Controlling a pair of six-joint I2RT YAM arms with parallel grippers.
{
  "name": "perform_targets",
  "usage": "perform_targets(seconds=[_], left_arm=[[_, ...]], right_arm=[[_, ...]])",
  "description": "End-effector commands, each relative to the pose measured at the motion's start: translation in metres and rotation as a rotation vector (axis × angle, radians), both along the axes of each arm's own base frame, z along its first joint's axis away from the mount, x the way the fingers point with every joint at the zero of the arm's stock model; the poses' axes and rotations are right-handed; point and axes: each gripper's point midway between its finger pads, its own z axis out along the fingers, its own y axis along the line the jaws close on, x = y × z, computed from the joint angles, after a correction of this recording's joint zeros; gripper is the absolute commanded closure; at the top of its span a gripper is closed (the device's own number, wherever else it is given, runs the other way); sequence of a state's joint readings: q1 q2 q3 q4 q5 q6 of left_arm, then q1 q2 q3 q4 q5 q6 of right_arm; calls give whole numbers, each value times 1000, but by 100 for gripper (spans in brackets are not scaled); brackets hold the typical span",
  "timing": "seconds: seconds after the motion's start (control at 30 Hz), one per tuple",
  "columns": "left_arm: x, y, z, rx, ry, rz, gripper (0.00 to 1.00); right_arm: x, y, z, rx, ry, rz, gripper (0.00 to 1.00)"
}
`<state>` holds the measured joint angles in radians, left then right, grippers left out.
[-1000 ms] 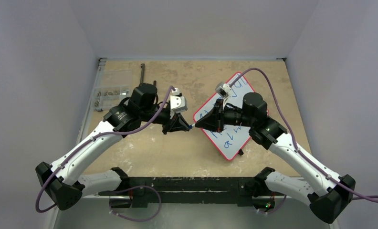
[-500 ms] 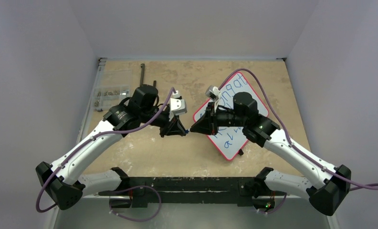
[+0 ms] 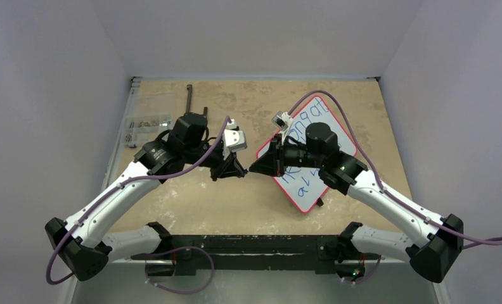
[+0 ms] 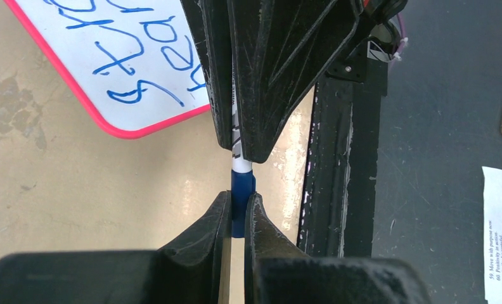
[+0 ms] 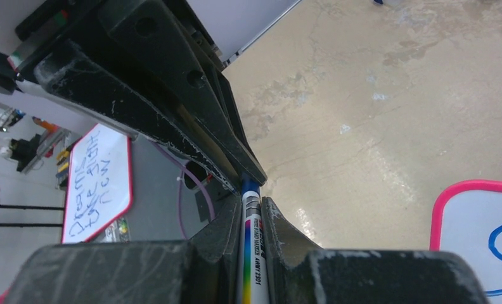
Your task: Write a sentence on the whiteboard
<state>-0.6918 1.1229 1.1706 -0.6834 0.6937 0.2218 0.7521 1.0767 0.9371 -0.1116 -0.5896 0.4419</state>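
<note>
Left wrist, marker [image 4: 242,187] gripped, whiteboard [image 4: 45,38] beyond

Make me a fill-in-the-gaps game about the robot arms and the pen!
1. The writing on the whiteboard is ____ in colour.
2. The ____ gripper's jaws are shut on the marker body.
3. The left gripper has its jaws pinching the ____ on the marker's tip.
Missing words: blue; right; cap.

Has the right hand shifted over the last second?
Yes. The right hand has slid left relative to the whiteboard, toward the left hand, uncovering more of the sentence.
</note>
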Motion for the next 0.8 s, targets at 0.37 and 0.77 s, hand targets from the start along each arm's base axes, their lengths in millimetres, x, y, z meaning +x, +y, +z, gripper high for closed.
perform_targets(seconds=[0.37,0.77], left_arm=[[10,-23,62,-192,-203,-17,100],[-6,-12,62,-173,-205,-51,62]], right_arm=[[10,25,14,43,187,-93,100],[3,12,26,23,66,-72,100]])
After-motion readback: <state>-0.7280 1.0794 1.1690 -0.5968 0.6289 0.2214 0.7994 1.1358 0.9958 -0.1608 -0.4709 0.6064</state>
